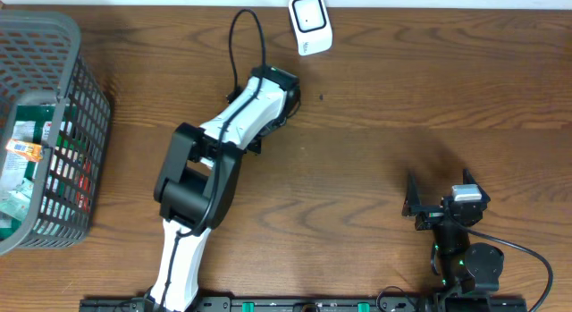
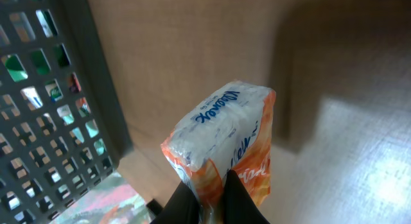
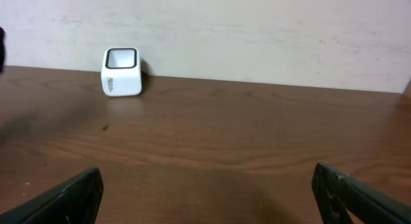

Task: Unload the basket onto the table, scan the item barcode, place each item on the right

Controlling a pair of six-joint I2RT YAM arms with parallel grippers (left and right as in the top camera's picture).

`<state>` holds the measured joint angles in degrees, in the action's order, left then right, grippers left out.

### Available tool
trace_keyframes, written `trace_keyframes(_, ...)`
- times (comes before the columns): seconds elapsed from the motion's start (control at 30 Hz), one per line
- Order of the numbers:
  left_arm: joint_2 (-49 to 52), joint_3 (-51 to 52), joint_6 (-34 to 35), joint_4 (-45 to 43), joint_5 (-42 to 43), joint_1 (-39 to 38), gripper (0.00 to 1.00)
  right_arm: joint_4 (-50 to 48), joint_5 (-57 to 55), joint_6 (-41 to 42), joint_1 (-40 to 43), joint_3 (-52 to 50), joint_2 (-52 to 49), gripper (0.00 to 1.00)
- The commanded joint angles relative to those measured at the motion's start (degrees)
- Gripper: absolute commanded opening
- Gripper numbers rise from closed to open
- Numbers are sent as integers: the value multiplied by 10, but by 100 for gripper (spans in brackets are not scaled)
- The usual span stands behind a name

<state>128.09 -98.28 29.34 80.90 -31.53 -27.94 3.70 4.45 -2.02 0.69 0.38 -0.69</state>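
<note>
Left end effector (image 2: 209,193) clamped shut on pack (image 2: 221,131), gripping bottom crimp only. Pack aloft, basket (image 2: 58,108) at its 9 o'clock. Right end effector (image 3: 207,197) wide open, empty.

Risks:
- Soft wrapper slips or swivels.
- Barcode unseen, may miss scanner (image 1: 310,24) at table's 12 o'clock.

Bare table (image 1: 402,97) lies open right of the scanner (image 1: 310,23); the basket (image 1: 82,151) walls the left edge.

Soft light is falling from above on the table (image 1: 375,106), throwing faint shadows beside the left arm (image 1: 214,160). In the left wrist view, glare is bleaching the tabletop's lower right and glinting on the tissue pack (image 2: 221,131).
</note>
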Motion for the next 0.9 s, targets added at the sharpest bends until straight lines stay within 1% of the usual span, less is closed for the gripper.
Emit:
trace_keyframes(0.0, 2, -1, 23, -9, -37, -7, 7, 2, -1, 7, 2, -1, 3, 99)
trace_keyframes(0.17, 2, -1, 23, -23, -20, -12, 12, 2, -1, 7, 2, -1, 3, 99)
trace_keyframes(0.2, 2, -1, 23, -33, 15, -12, 12, 2, -1, 7, 2, -1, 3, 99)
trace_keyframes(0.3, 2, 7, 23, -53, 62, -12, 12, 2, -1, 7, 2, -1, 3, 99)
trace_keyframes(0.43, 2, 26, 23, -85, 63, -14, 11, 2, -1, 7, 2, -1, 3, 99)
trace_keyframes(0.53, 2, 29, 23, -88, 63, -14, 11, 2, -1, 7, 2, -1, 3, 99)
trace_keyframes(0.57, 2, 28, 23, -88, 63, -14, 16, 2, -1, 7, 2, -1, 3, 99)
trace_keyframes(0.6, 2, 28, 23, -88, 63, -14, 17, 2, -1, 7, 2, -1, 3, 99)
trace_keyframes(0.67, 2, 28, 23, -85, 67, -14, 24, 2, -1, 7, 2, -1, 3, 99)
trace_keyframes(0.77, 1, 26, 23, -79, 67, -14, 27, 2, -1, 7, 2, -1, 3, 99)
trace_keyframes(0.87, 0, 21, 23, -75, 67, -14, 36, 2, -1, 7, 2, -1, 3, 99)
